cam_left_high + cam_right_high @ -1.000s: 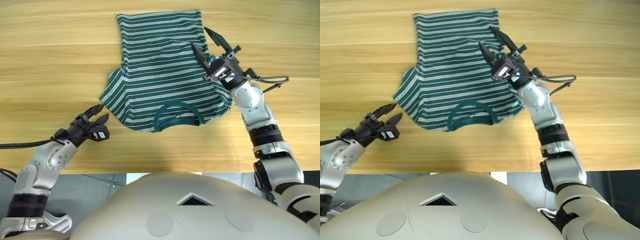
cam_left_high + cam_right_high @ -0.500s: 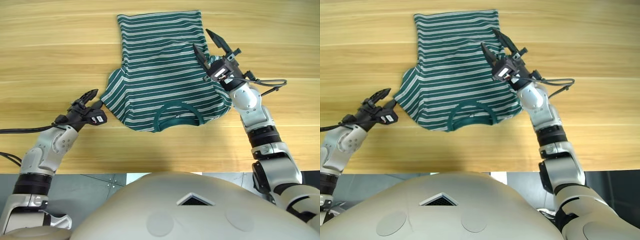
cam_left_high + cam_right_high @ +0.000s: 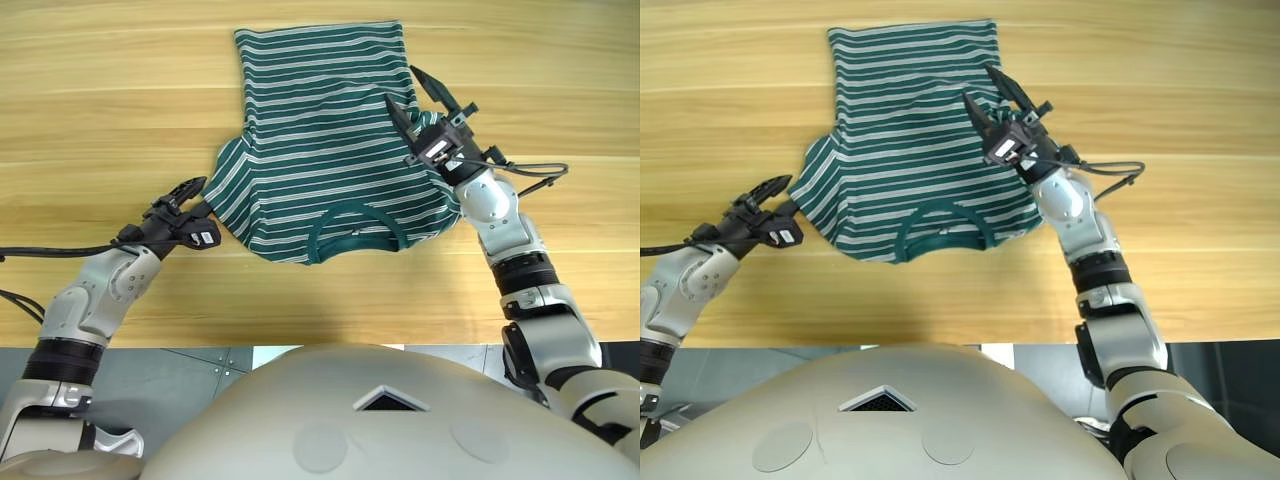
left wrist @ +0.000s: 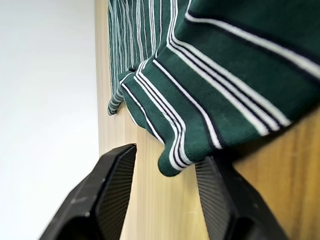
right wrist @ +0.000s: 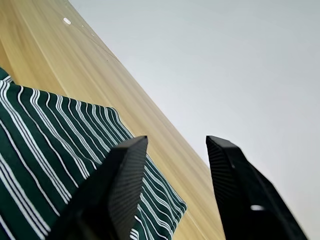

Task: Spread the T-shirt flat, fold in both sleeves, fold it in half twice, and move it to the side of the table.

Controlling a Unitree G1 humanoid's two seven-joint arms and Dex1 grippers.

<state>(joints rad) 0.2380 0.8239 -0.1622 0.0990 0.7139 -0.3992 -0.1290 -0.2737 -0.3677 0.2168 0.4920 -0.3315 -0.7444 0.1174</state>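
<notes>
Nearest to the robot, the left claw point(image 3: 198, 198) has changed the most. One second ago it was on the bare counter point(image 3: 110, 100), apart from the cloth, at about 7 o'clock from the middle of the T-shirt point(image 3: 320, 150). Now it has gone forward and a little inward, and it stands at the edge of the left sleeve, at about 8 o'clock from the shirt's middle. Its two fingers are apart. In the left wrist view the striped hem of this sleeve lies between the fingers point(image 4: 117, 172), and the cloth covers part of one of them. If they already press the cloth, I cannot tell.

The T-shirt itself lies as before, in the middle of the counter. It is green with thin white stripes. Its collar is at 6 o'clock, on the side near the robot, and its lower hem is at 12 o'clock, on the far side. The left sleeve spreads out toward 8 o'clock. The right sleeve is bunched at about 4 o'clock, just beside the right arm.

Farther away, the right claw point(image 3: 402, 88) has shifted only slightly since the earlier pictures, a little toward the shirt. It hangs over the right edge of the T-shirt, at about 2 o'clock from the shirt's middle. Its fingers are spread wide, they point toward 11 o'clock, and they hold nothing. In the right wrist view the far right corner of the cloth lies under them.
</notes>
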